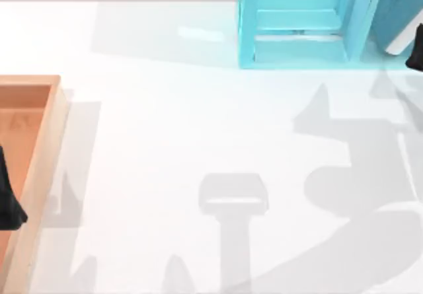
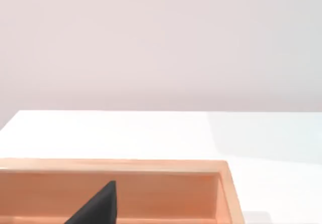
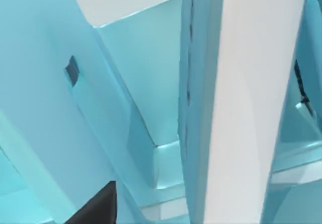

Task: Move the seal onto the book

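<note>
My right gripper (image 1: 416,55) is up at the far right by the turquoise shelf (image 1: 297,23) and the book (image 1: 402,13), so it's nearer than the left (image 1: 8,205) parked over the wooden tray (image 1: 46,142); can't tell either's fingers, seal not spotted.

a turquoise shelf unit (image 3: 126,83) looms close in front of the right gripper (image 3: 98,206), seen from the camera on its wrist. a dark fingertip (image 3: 100,204) juts into view just before the shelf's pale blue panels. beyond the fingertip, slanted boards meet at an inner corner, with a lighter ledge (image 3: 166,183) beneath them. a small dark slot (image 3: 72,71) marks one panel farther off. beside the fingertip runs a broad white upright post (image 3: 246,108), edged in turquoise, with more shelf framing past it.
</note>
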You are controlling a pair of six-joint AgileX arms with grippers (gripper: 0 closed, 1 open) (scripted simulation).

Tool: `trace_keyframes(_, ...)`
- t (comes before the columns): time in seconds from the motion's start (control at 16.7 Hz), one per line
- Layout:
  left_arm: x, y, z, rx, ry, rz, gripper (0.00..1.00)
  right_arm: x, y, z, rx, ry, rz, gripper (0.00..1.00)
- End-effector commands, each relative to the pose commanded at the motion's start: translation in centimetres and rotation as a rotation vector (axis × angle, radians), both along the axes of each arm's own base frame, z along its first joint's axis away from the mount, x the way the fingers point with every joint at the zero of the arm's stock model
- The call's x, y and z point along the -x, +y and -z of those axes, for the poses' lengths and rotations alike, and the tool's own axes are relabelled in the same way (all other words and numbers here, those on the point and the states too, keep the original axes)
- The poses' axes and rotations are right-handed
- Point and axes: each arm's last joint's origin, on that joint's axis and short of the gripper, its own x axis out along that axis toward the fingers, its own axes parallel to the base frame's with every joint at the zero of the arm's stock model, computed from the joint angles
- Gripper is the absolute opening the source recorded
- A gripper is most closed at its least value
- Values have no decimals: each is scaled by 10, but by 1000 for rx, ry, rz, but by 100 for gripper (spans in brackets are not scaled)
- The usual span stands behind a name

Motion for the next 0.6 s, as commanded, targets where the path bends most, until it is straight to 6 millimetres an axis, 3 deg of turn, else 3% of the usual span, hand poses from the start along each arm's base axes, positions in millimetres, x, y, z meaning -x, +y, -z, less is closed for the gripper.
trace_keyframes(0.18,0,0,0,0,0,0,100,-5,-1,12,-12,5,-2,100)
trace_keyframes(0.6,0,0,0,0,0,0,100,-8,1,13,-11,9,-5,100)
